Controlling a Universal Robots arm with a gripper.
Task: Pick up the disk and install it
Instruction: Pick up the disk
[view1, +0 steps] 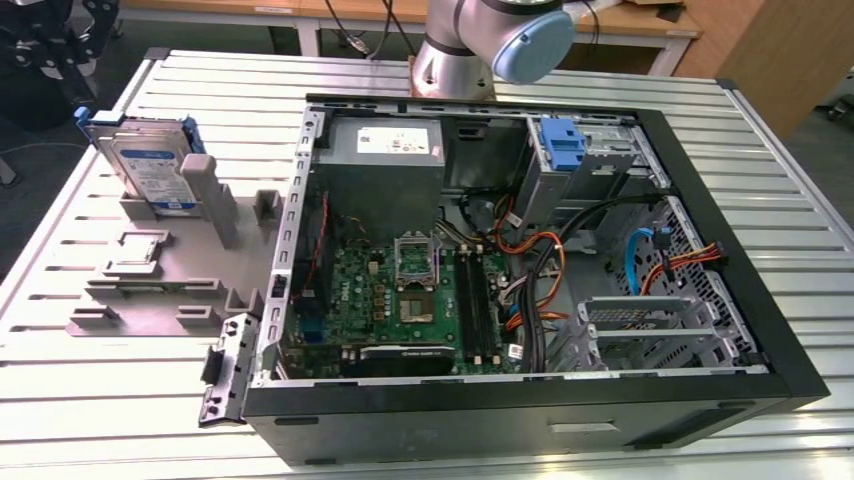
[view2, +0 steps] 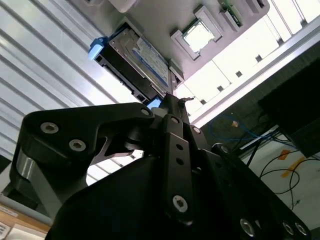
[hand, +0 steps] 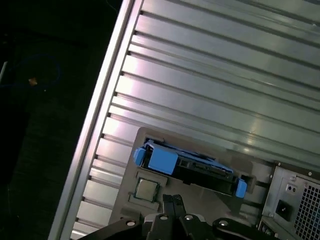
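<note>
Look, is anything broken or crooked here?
Nothing looks broken or spilled. The disk stands on its edge in the grey holder, not tipped over. The computer case lies open on its side with its cables loose inside, which suits the job.

The table is ribbed bare metal with a dull sheen. The disk is silver-grey metal with a smooth paper label, in a blue plastic frame. Its holder is matt grey plastic. The gripper is matt black metal.
</note>
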